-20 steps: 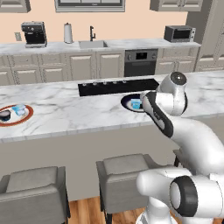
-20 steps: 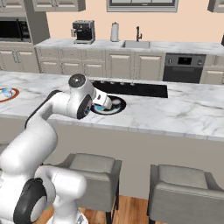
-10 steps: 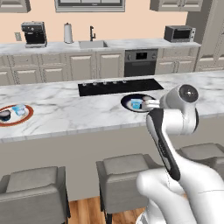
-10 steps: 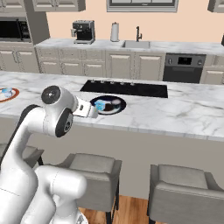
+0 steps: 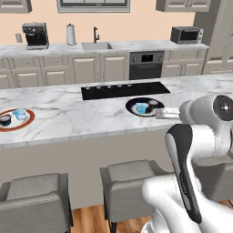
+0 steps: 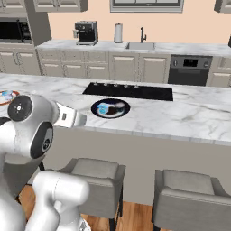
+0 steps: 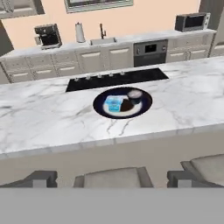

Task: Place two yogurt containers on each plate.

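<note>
The dark navy plate [image 7: 101, 110] lies mid-counter, just in front of the cooktop. It holds a light blue yogurt container [image 7: 113, 104] and a dark navy one with a pale top [image 7: 134, 95]. The same plate [image 5: 134, 103] [image 6: 95, 106] appears in both base views. Far left, the red-rimmed plate [image 5: 28, 121] carries a light blue cup [image 5: 19, 114] and a dark cup [image 5: 4, 119]. My gripper [image 5: 157, 113] [image 6: 84, 120] hangs at the counter's near edge, back from the dark plate, pointing at it. Its fingers stand wide open, and I see nothing held.
A black cooktop [image 5: 125, 90] lies behind the dark plate. Grey stools [image 5: 132, 177] stand under the counter's near edge. On the back counter are a coffee machine [image 5: 35, 35], a sink [image 5: 96, 45] and a microwave [image 5: 186, 34]. My bent arm [image 5: 191, 136] fills the lower right.
The hand has drawn back from above the dark plate to the counter's near edge, and the arm's elbow has swung outward. Cups and plates have not moved.
</note>
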Controlling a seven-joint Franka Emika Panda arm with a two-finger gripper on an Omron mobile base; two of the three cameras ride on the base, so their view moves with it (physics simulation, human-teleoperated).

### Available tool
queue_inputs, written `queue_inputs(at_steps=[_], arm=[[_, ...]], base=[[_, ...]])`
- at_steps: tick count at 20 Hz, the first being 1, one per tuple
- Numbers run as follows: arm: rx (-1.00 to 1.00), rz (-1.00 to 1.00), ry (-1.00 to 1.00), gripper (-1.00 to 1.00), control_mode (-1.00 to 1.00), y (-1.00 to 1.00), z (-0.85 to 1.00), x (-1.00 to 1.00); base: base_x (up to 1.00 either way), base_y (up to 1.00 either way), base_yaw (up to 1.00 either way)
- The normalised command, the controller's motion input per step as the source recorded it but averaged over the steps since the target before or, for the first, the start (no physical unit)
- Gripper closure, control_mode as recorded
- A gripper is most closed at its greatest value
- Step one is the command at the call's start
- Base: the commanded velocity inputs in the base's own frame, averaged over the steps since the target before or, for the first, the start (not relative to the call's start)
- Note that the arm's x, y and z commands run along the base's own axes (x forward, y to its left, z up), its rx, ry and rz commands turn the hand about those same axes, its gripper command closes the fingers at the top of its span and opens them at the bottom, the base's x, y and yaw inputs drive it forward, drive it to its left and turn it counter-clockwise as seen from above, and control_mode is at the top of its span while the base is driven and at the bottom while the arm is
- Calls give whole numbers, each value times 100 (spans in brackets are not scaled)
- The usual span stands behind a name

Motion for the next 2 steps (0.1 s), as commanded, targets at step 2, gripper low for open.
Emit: queue_inputs(at_steps=[2], arm=[[-4, 28, -29, -100, -100, 30, 12, -93]], base=[[0, 0, 0]])
